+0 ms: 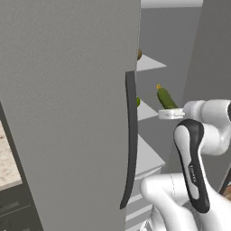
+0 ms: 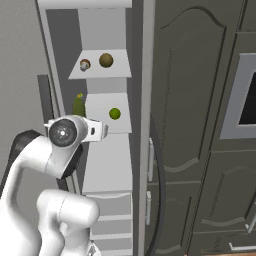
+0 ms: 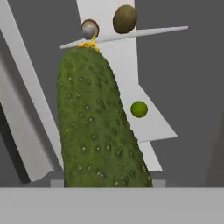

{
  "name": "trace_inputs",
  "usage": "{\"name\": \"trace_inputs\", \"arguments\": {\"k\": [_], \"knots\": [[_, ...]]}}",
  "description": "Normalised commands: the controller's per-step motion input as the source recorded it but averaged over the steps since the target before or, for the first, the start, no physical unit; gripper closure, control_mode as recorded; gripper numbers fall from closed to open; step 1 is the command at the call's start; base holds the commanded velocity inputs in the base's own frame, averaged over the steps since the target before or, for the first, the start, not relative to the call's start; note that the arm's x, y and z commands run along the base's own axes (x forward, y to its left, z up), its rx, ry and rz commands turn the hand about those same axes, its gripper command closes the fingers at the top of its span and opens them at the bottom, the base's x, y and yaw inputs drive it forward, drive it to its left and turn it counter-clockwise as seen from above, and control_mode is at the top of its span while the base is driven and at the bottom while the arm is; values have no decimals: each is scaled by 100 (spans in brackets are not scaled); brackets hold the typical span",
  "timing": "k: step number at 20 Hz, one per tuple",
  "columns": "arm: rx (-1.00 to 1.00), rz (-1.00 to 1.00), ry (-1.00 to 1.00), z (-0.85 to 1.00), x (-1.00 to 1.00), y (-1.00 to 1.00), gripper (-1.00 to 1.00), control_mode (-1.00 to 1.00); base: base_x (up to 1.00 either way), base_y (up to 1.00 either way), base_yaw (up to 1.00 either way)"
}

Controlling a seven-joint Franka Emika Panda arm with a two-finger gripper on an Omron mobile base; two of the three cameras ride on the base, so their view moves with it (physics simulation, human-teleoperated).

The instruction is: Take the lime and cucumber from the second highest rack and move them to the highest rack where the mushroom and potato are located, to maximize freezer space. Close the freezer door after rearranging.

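The door (image 1: 67, 113) next to the freezer is being seen standing closed at the left of the left base view, its long dark curved handle (image 1: 131, 140) running down its edge. To the right of it, the pale grey shelves of the freezer (image 1: 149, 63) are being shown, and the cucumber (image 1: 165, 98) is being held upright in front of them, above the white wrist of the arm. The pincer (image 1: 171, 109) is being kept clamped on the lower end of the cucumber, with its jaws drawn close against the vegetable; the fingertips themselves are being hidden by it in the hand view.

In the right base view, the cucumber (image 2: 78, 106) is being seen just left of the second highest rack (image 2: 107, 120), raised off it. The lime (image 2: 115, 114) is lying on that rack, well apart from the pincer. On the highest rack (image 2: 102, 71), the mushroom (image 2: 85, 64) and the potato (image 2: 105, 60) are sitting side by side, mushroom to the left. A dark panelled cupboard (image 2: 200, 125) is standing to the right of the freezer.
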Motion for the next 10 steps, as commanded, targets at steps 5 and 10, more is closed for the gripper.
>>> {"name": "trace_inputs", "arguments": {"k": [5,10], "knots": [[9,-4,0,59,-96,-8,100,-100,0,0,0],[8,-1,1,59,-47,-1,100,-100,0,0,0]]}}
